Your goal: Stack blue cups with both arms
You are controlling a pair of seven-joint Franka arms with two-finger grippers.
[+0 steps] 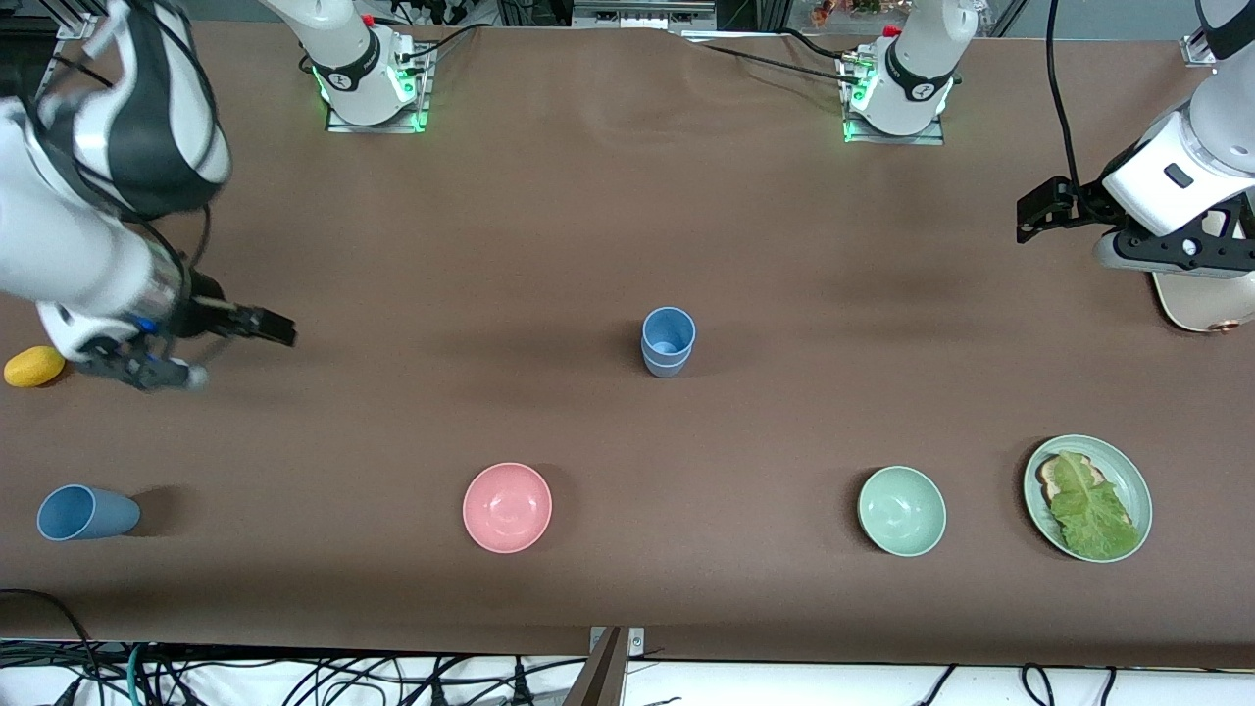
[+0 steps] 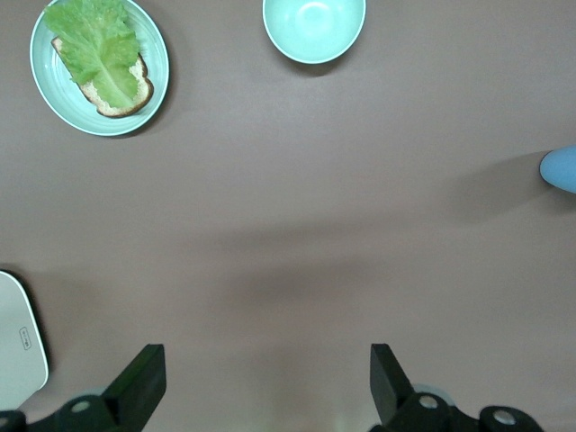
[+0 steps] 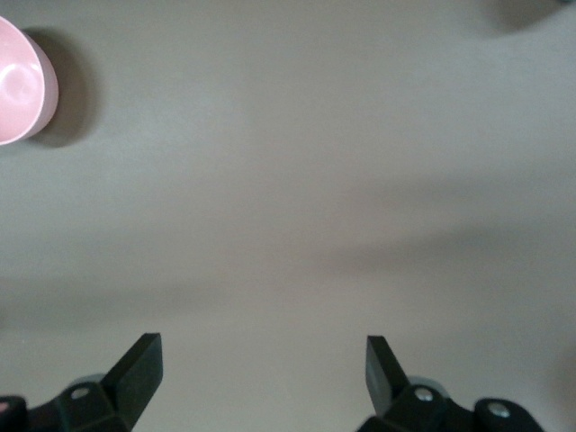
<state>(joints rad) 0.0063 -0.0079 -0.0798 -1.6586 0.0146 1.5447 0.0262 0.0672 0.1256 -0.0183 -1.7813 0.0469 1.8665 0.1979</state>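
Two blue cups stand stacked, one nested in the other [image 1: 669, 341], upright at the middle of the table. A third blue cup [image 1: 86, 512] lies on its side near the front camera at the right arm's end. My right gripper [image 1: 265, 326] is open and empty over bare table toward the right arm's end, well away from the stack; its wrist view [image 3: 263, 373] shows only tablecloth between the fingers. My left gripper [image 1: 1041, 211] is open and empty over bare table at the left arm's end [image 2: 267, 382]. An edge of the stack [image 2: 560, 168] shows in the left wrist view.
A pink bowl [image 1: 507, 507] [image 3: 22, 81] and a pale green bowl [image 1: 901, 511] [image 2: 314, 27] sit nearer the front camera than the stack. A green plate [image 1: 1129, 463] [image 2: 155, 43] holds bread and lettuce. A yellow object [image 1: 34, 366] lies under the right arm. A white appliance [image 1: 1206, 299] stands under the left arm.
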